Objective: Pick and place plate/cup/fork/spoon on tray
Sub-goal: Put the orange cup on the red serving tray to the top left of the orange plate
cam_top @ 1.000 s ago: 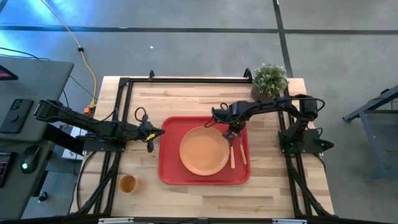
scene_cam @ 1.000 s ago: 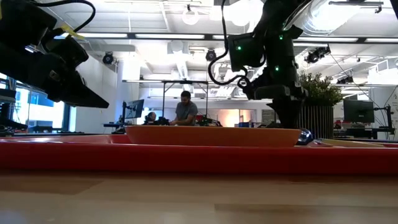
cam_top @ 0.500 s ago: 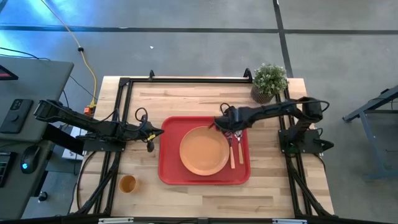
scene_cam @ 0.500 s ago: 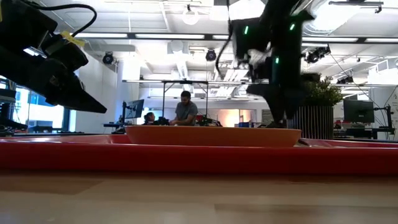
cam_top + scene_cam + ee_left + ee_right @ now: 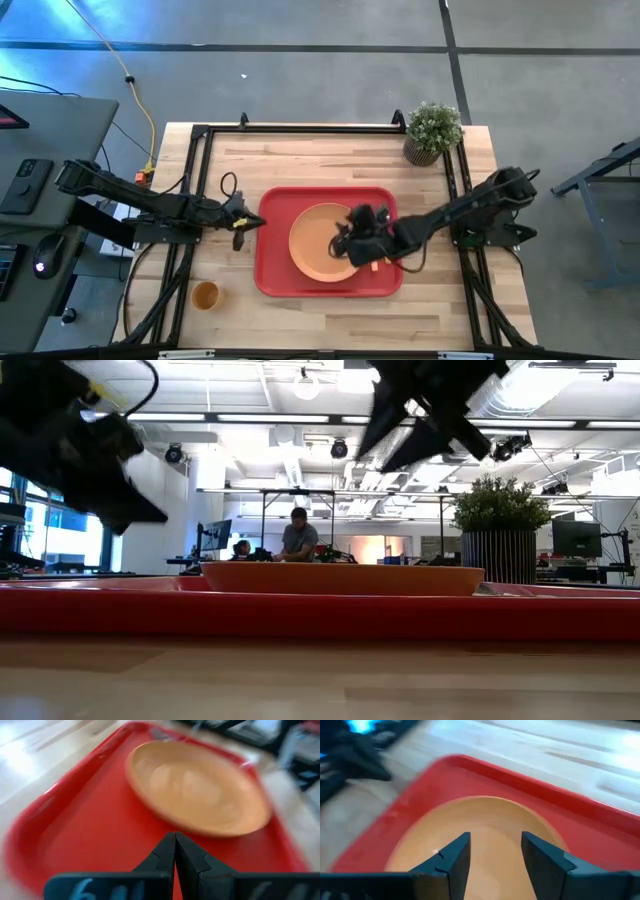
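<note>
Cup (image 5: 205, 295) sits off-tray on bench, nearest the pressed-together left pincer (image 5: 243, 222); spread, empty right pincer (image 5: 345, 243) hovers over plate (image 5: 322, 240).

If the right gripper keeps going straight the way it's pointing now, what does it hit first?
Most likely the round, shallow orange plate. The open right gripper points across its middle, with nothing in between; beyond lies the large red tray's rim. How high it hovers above the plate is unclear.
</note>
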Tool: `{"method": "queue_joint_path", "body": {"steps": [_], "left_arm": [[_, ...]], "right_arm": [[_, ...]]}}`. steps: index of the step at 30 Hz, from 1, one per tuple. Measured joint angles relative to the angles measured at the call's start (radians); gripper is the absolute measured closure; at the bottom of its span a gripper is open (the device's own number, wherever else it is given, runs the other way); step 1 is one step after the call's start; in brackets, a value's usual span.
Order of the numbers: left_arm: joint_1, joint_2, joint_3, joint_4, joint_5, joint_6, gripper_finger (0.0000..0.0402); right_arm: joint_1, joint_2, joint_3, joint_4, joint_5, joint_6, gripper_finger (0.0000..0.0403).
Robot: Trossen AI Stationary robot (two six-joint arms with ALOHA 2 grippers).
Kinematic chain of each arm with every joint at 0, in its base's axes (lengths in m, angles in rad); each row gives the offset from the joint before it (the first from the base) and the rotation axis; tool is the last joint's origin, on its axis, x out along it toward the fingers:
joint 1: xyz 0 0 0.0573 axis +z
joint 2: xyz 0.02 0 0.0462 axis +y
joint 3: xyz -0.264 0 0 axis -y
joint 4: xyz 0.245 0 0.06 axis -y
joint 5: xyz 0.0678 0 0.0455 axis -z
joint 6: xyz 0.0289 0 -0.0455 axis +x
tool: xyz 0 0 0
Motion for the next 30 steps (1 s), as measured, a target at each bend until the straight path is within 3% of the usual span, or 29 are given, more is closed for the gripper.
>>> {"method": "queue_joint_path", "body": {"steps": [12,19,30], "left_arm": [[-0.168,-0.012,0.017,0.103,0.022,0.000,0.0401],[-0.242,-0.012,0.017,0.054,-0.025,0.018,0.0401],[-0.391,-0.012,0.016,-0.089,-0.132,-0.110,0.0401]], "right_arm": [[0.055,0.125,0.000,0.395,0.041,-0.145,0.0265],[0.059,0.320,0.036,0.837,0.079,-0.382,0.0265],[0.051,0.489,0.349,0.722,0.074,-0.619,0.0265]]}}
